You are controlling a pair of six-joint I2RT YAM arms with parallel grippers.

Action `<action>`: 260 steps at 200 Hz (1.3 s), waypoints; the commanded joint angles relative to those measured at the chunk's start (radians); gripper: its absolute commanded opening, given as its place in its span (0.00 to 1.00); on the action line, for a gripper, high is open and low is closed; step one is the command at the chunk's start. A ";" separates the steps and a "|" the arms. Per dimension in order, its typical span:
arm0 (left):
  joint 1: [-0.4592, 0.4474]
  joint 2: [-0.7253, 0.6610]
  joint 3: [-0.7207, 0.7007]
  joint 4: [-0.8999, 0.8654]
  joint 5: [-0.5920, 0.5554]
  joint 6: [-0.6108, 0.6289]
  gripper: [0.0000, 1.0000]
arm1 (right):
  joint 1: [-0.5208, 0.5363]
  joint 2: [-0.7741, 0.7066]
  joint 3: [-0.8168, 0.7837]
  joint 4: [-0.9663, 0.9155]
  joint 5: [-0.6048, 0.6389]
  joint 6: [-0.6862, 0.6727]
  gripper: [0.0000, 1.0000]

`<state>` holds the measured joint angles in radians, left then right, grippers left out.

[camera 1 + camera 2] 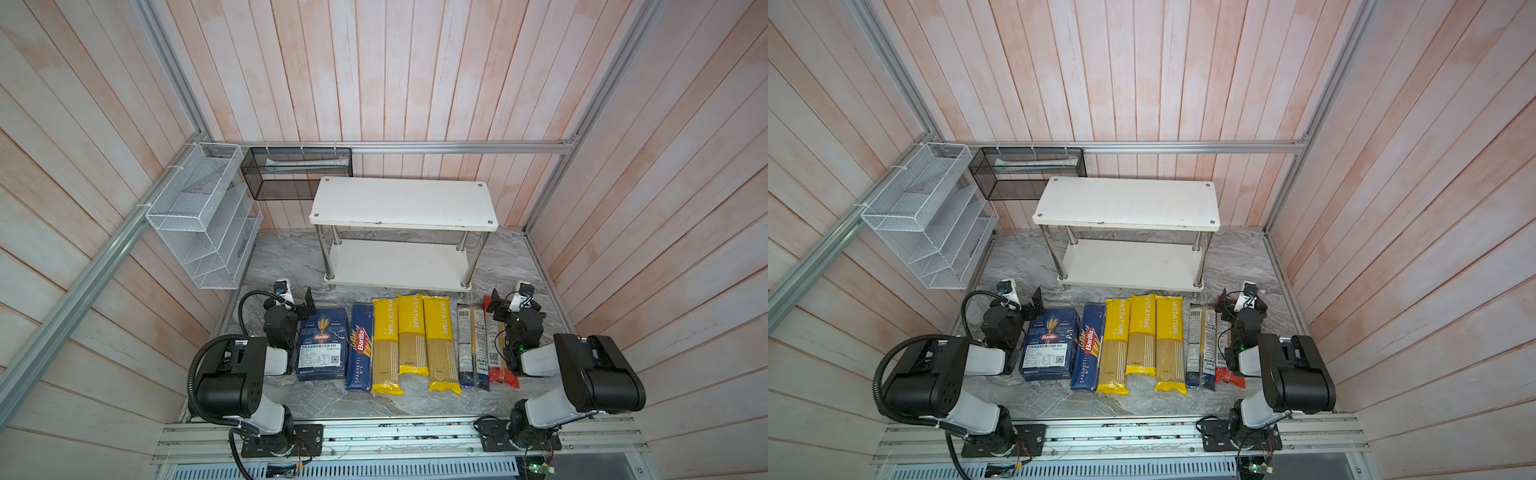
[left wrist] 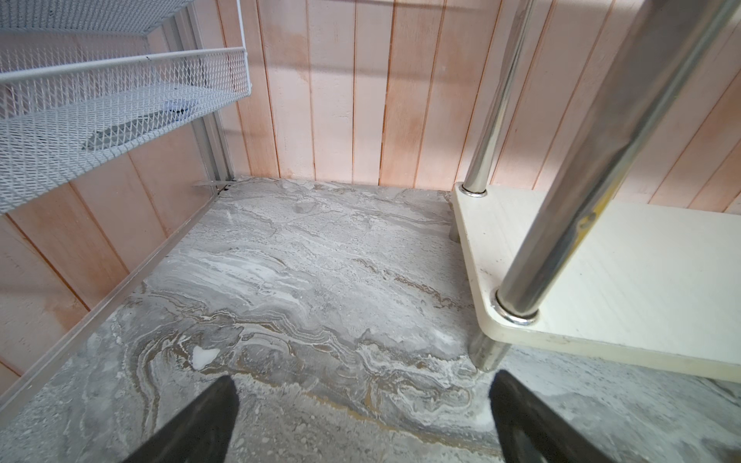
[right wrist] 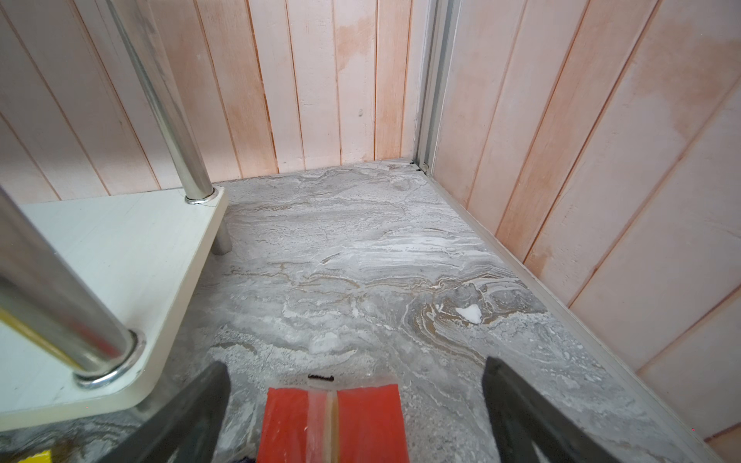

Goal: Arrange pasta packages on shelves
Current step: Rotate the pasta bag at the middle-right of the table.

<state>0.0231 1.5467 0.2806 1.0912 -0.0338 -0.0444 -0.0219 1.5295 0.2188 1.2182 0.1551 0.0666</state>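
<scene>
Several pasta packages lie side by side on the grey marble floor in front of the shelves. They are a wide Barilla box (image 1: 322, 349), a narrow Barilla box (image 1: 360, 347), three yellow PASTATIME bags (image 1: 411, 332), two dark-blue-ended bags (image 1: 471, 345) and a red-ended bag (image 1: 496, 353). The white top shelf (image 1: 403, 203) and lower shelf (image 1: 399, 264) are bare. My left gripper (image 2: 361, 385) is open over bare floor beside the wide box's far end. My right gripper (image 3: 355, 373) is open over the red-ended bag (image 3: 333, 425), its fingers clear of it.
A white wire mesh basket (image 1: 199, 216) hangs on the left wall. A black mesh basket (image 1: 297, 172) hangs on the back rail. Chrome legs (image 2: 601, 160) of the rack stand close to both grippers. Wooden walls enclose the floor on three sides.
</scene>
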 commanded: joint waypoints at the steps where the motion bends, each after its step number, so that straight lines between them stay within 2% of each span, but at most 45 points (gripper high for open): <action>1: -0.001 -0.005 0.010 0.012 0.003 0.014 1.00 | 0.001 -0.014 0.019 -0.006 -0.005 -0.007 0.98; 77: -0.002 -0.006 0.008 0.014 0.005 0.013 1.00 | 0.001 -0.014 0.019 -0.006 -0.005 -0.007 0.98; 98: -0.002 -0.011 0.009 0.021 0.018 0.018 1.00 | 0.000 -0.014 0.019 -0.006 -0.005 -0.007 0.94; 124: -0.001 -0.124 0.093 -0.230 -0.011 0.010 1.00 | 0.004 -0.032 0.030 0.009 -0.021 -0.014 0.91; 135: -0.001 -0.192 0.112 -0.305 -0.044 -0.008 1.00 | 0.018 -0.092 0.083 -0.146 -0.025 -0.038 0.91; 149: -0.002 -0.292 0.112 -0.365 -0.019 -0.026 1.00 | 0.028 -0.187 0.158 -0.356 -0.072 -0.050 0.90; 172: -0.003 -0.444 0.140 -0.514 0.082 -0.095 1.00 | 0.056 -0.341 0.220 -0.566 -0.103 0.004 0.89; 190: -0.008 -0.539 0.168 -0.661 0.150 -0.123 1.00 | 0.103 -0.450 0.278 -0.782 -0.059 0.056 0.89; 208: -0.013 -0.626 0.150 -0.722 0.220 -0.164 1.00 | 0.171 -0.525 0.321 -0.980 -0.028 0.096 0.89; 231: -0.034 -0.681 0.082 -0.684 0.327 -0.232 1.00 | 0.276 -0.568 0.335 -1.172 0.003 0.144 0.87; 242: -0.066 -0.681 0.072 -0.684 0.387 -0.218 1.00 | 0.320 -0.580 0.340 -1.256 0.025 0.188 0.87; 260: -0.139 -0.664 0.113 -0.794 0.350 -0.157 1.00 | 0.365 -0.586 0.362 -1.393 0.050 0.283 0.86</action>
<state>-0.0490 0.8692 0.3801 0.4347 0.2485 -0.2230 0.2958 0.9531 0.5472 0.1471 0.1436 0.2127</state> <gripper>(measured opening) 0.998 0.868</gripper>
